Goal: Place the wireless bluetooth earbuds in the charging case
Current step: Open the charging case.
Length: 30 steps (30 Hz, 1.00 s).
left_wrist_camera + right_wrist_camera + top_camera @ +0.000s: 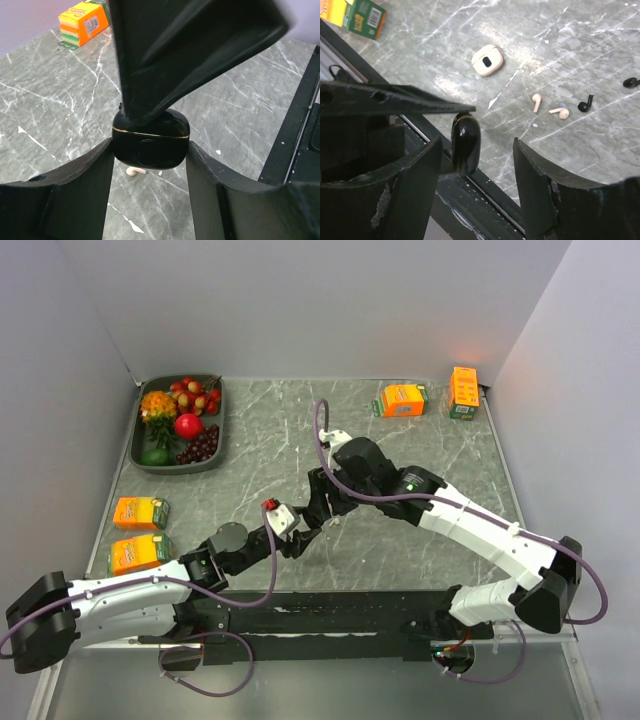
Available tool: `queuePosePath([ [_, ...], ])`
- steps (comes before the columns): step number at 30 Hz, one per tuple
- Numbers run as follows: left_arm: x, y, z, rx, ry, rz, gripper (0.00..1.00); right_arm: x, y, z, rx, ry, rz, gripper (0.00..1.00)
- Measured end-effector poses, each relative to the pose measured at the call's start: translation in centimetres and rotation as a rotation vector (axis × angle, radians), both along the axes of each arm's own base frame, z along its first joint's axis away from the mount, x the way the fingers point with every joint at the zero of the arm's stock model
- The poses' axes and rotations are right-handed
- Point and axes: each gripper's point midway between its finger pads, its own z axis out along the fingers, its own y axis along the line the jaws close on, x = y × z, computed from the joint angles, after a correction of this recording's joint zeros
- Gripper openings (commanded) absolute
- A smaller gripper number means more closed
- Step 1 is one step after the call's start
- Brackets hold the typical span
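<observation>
A glossy black charging case (150, 142), lid down with a gold seam, hangs above the marble table, and my left gripper (150, 150) is shut on its two sides. In the right wrist view the same case (465, 142) shows edge-on between the fingers of my right gripper (477, 145). That gripper is open: the case is close to one finger (427, 167) and well apart from the other. On the table lie two white earbuds (536, 101) (561, 113), two black earbuds (585, 104) (631, 82) and a shut white case (487, 60). Both grippers meet mid-table (310, 525).
A dark tray of fruit (147, 462) stands at the back left. Orange boxes sit at the back right (403, 400) (463, 392) and at the left edge (140, 512) (138, 552). A black base rail (330, 615) runs along the near edge.
</observation>
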Motion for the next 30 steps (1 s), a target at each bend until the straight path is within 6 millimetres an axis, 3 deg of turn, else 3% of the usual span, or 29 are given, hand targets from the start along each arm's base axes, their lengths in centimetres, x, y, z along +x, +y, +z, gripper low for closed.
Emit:
queuePosePath([
  [9, -0.55, -0.26, 0.26, -0.007, -0.004, -0.014, 0.01, -0.29, 0.39, -0.95, -0.015, 0.033, 0.021, 0.57],
  [30, -0.69, 0.19, 0.46, -0.004, -0.014, -0.002, 0.01, -0.20, 0.17, -0.89, -0.016, 0.031, 0.000, 0.61],
])
